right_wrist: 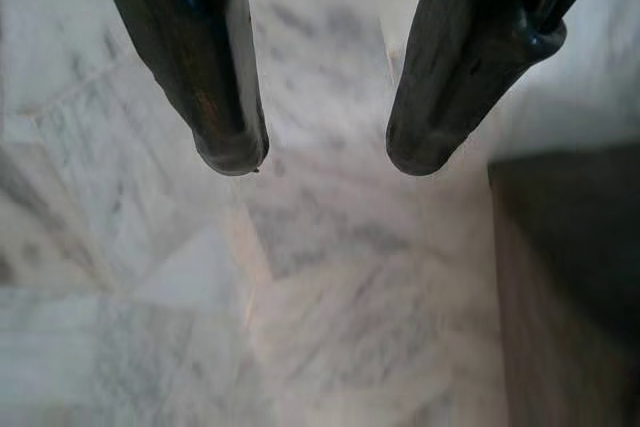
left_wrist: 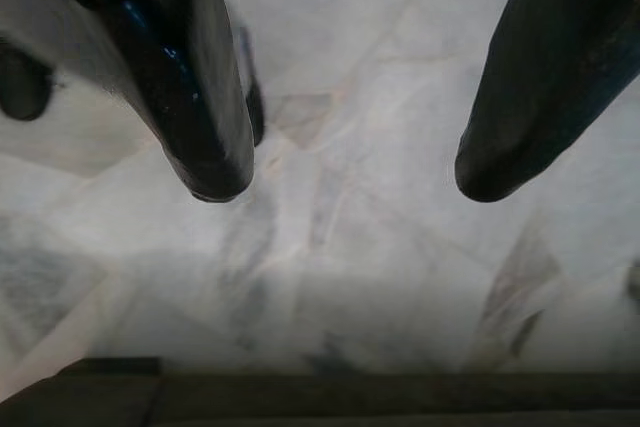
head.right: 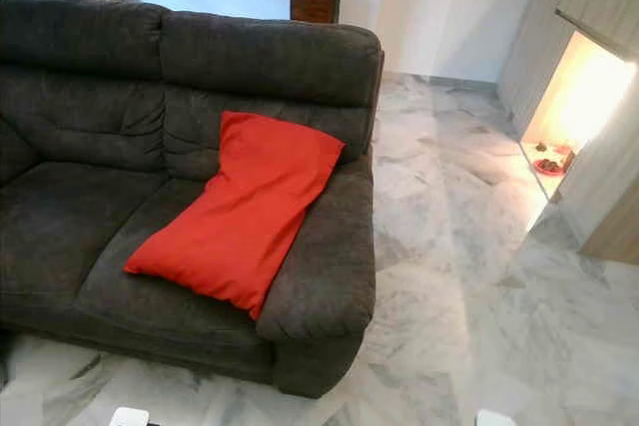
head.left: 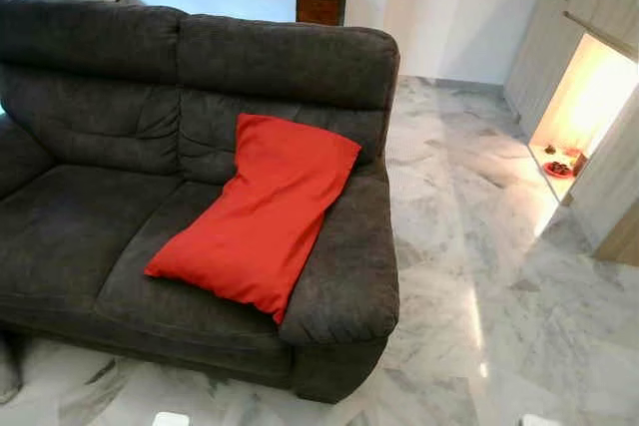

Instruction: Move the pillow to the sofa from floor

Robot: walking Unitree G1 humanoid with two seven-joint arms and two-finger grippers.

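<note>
Already off the floor, the red pillow (head.left: 258, 214) is seen leaning diagonally on the dark grey sofa (head.left: 90, 226) against its right armrest, ahead of and above both end effectors, left (left_wrist: 340, 162) and right (right_wrist: 322, 137), which hang spread and empty over the marble floor (head.left: 479, 276).

We see both eye views evenly bright and sharp. A warm glow comes from a lit niche (head.left: 589, 97) at three o'clock and throws a glare streak on the marble floor (head.left: 479, 326) toward five o'clock. The dark sofa (head.left: 90, 226) holds soft shadow in its folds. Both wrist views are dimmer and blurred; the near black fingers (left_wrist: 200, 97) are out of focus.
</note>
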